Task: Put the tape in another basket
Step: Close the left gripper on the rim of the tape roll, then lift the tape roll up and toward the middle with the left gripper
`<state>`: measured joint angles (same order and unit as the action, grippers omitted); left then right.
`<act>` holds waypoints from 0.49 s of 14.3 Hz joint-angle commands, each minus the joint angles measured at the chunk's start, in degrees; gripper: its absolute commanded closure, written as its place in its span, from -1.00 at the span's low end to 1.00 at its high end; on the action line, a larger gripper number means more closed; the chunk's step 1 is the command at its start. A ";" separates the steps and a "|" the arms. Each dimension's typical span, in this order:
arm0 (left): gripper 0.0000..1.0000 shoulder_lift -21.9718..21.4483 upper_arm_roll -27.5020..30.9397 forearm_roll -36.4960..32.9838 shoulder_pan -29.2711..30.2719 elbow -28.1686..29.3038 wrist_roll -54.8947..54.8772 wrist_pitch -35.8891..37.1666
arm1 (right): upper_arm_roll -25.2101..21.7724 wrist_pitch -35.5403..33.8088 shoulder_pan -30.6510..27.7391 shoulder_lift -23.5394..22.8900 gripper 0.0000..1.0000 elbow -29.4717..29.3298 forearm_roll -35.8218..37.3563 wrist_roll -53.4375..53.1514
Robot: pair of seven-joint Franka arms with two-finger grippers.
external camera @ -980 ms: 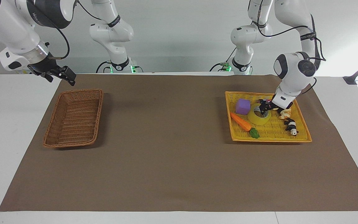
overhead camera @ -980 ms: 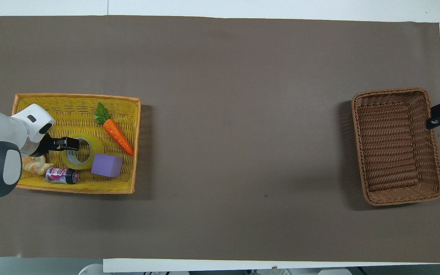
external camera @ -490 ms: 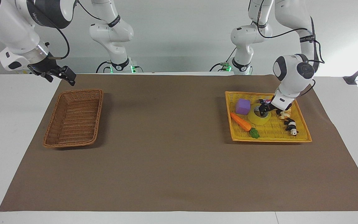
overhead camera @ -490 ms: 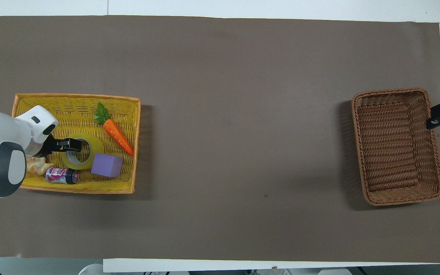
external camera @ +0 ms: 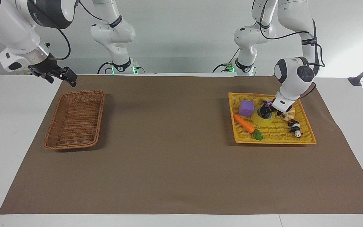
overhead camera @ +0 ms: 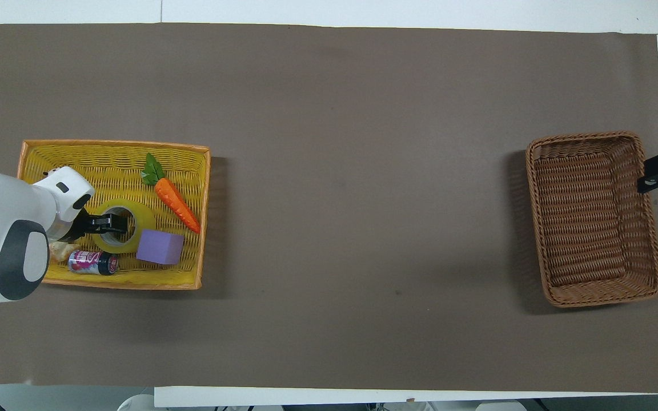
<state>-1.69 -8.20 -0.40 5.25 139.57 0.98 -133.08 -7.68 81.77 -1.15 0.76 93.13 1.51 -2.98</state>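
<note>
The tape (external camera: 263,118) lies flat in the yellow tray (external camera: 307,135) at the left arm's end of the table, its round hole facing up, with the purple cube (external camera: 246,107) just beside it and the toy carrot (external camera: 244,123) close by. The left gripper (external camera: 266,111) is down at the roll from straight above, tips at the hole and the rim on the side nearer its own arm; it looks set to pinch the roll's wall, one finger inside the core and one outside, but whether the fingers have closed on it I cannot tell (they are dark against a dark hole). The roll has no long axis to speak of, being a ring, so what matters is that the wall sits between the fingers. The brown basket (external camera: 74,118) stands well apart at the right arm's end of the table, so the carry must run the whole length of the brown mat (external camera: 169,164). The right gripper (external camera: 64,74) waits in the air just off the basket's outer end; its fingers' state I cannot tell. The tape is smooth, glossy and translucent with a pale core, likely slippery under a light pinch; both containers are ribbed weave, the basket with raised sides to clear.
</note>
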 commanded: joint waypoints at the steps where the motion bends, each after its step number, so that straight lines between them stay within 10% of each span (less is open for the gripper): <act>1: -0.76 0.46 0.47 0.14 -1.56 1.66 -0.10 -2.18 | 0.39 0.85 -0.34 1.26 -1.00 1.62 0.25 0.08; 4: 0.79 0.63 0.47 0.14 -2.61 0.97 0.69 -1.66 | 0.39 0.85 -0.34 1.35 -1.00 1.62 0.25 0.08; 7: 1.00 0.72 0.47 0.14 -2.61 -2.88 0.43 0.35 | 0.39 0.85 -0.34 1.26 -1.00 1.62 0.25 0.08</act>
<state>-1.08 -8.19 -0.40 3.55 138.98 1.08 -133.40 -7.68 81.77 -1.15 0.76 93.13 1.51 -2.98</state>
